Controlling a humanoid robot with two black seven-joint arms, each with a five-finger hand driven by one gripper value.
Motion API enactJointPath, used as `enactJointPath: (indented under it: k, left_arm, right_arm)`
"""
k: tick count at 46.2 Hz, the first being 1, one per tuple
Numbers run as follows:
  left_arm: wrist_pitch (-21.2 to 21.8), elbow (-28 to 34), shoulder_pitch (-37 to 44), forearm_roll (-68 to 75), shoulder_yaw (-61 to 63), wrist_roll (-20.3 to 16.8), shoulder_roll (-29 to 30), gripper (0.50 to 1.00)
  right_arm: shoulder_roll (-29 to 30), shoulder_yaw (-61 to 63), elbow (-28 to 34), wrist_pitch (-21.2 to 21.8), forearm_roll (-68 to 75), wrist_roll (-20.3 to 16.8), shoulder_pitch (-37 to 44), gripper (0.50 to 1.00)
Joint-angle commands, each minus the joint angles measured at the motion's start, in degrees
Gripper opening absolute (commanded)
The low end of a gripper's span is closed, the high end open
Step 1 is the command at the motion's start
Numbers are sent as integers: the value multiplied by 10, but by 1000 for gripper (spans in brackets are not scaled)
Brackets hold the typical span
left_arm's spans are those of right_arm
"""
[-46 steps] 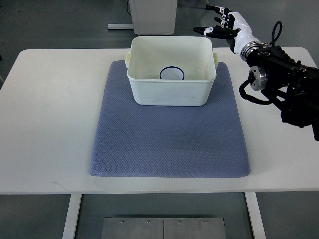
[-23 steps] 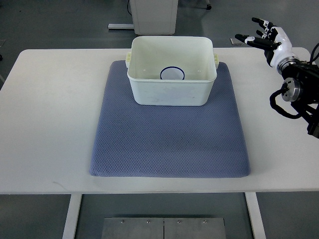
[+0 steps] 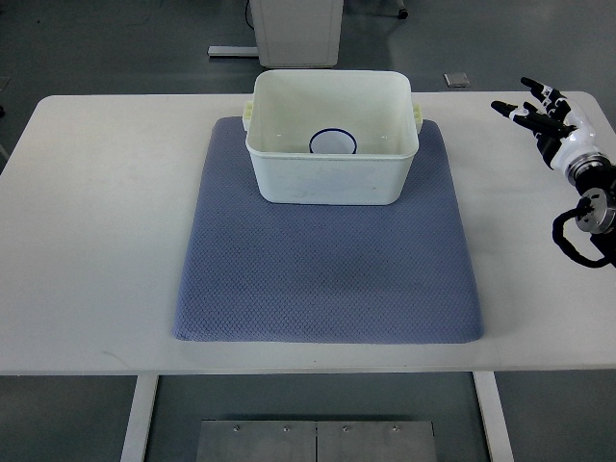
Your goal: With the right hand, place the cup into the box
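The fingers (image 3: 527,106) of the right hand (image 3: 552,119) are spread apart and hold nothing, their dark tips pointing toward the picture's left, over the far right part of the white table (image 3: 96,241). Behind the fingers come the white palm, the wrist and a loop of black cable, leading off the right edge. No left arm shows.

Well off to the left of the fingertips, past a strip of bare tabletop, stands the white box (image 3: 332,138), open at the top, on the far end of a blue-grey mat (image 3: 327,279). The cup (image 3: 333,143), white with a dark blue rim, sits upright on the floor of the box, toward its nearer wall, mouth up. Hand and box are well apart, nothing touching.

By my reading the placing itself is done: the cup lies inside the box and the hand is empty and clear of it. The step in hand looks like the retreat after release. What remains calls for little: bring the arm to rest away from the box without brushing its right handle or dragging the mat, and leave the cup standing
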Motion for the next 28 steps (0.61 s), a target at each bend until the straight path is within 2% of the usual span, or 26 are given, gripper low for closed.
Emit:
enactJointPath:
  k: [1, 12, 28]
  left_arm:
    - [0, 0, 0, -1, 0, 0, 0, 1000]
    - [0, 0, 0, 0, 0, 0, 0, 1000]
    - [0, 0, 0, -1, 0, 0, 0, 1000]
  right_arm:
    - [4, 8, 0, 2, 2, -1, -7, 1000]
    - [14, 53, 0, 13, 4, -3, -37, 1000]
    - [46, 56, 1, 17, 4, -2, -52, 1000]
